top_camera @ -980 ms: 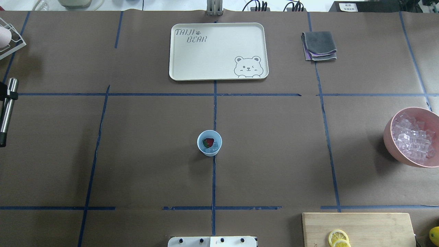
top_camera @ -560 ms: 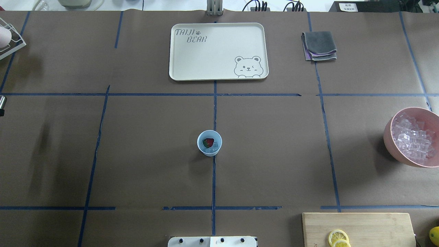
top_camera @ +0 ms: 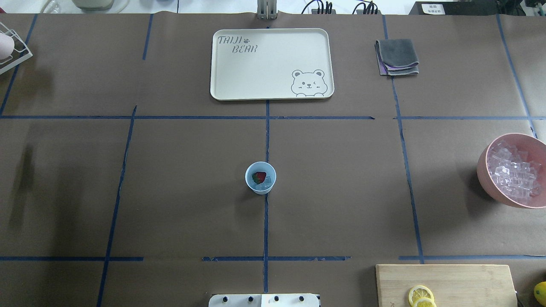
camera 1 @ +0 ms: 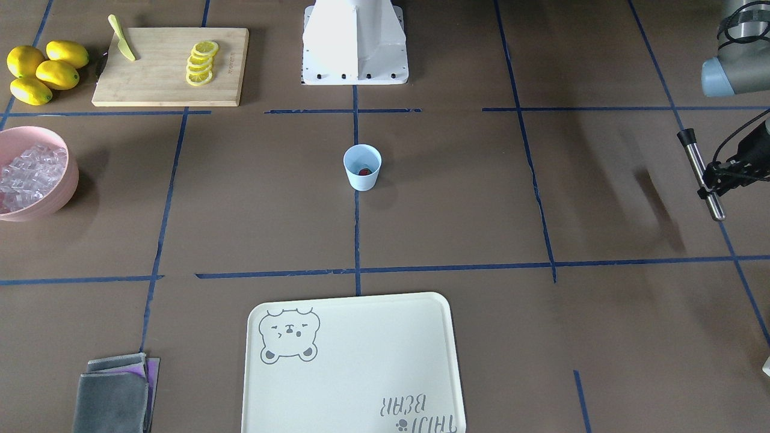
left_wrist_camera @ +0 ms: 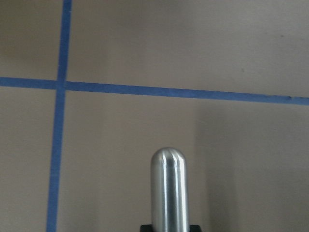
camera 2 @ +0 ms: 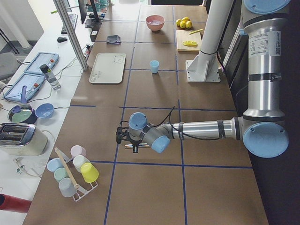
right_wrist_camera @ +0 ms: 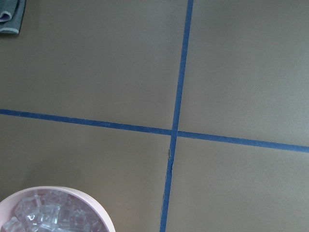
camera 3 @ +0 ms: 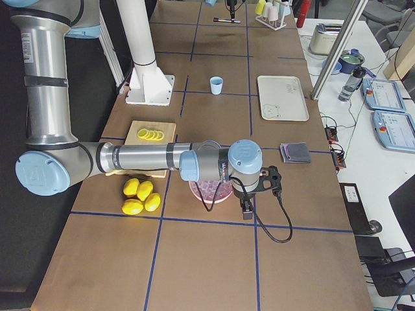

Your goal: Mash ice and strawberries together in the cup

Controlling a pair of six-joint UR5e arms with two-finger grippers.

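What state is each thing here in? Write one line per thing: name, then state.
cup: upright, holding strawberry and ice
strawberry: whole, not yet mashed
ice: whole cubes, in the cup
metal rod: gripped, level above the table
left gripper: shut on metal rod
right gripper: open
pink bowl: upright, filled with loose cubes
cloth: folded

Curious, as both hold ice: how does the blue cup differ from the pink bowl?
The cup is small, pale blue and tapered; the bowl is pink, rounded and far bigger. The cup holds a red strawberry with a little ice; the bowl is heaped with cubes only. Both stand upright on the table.
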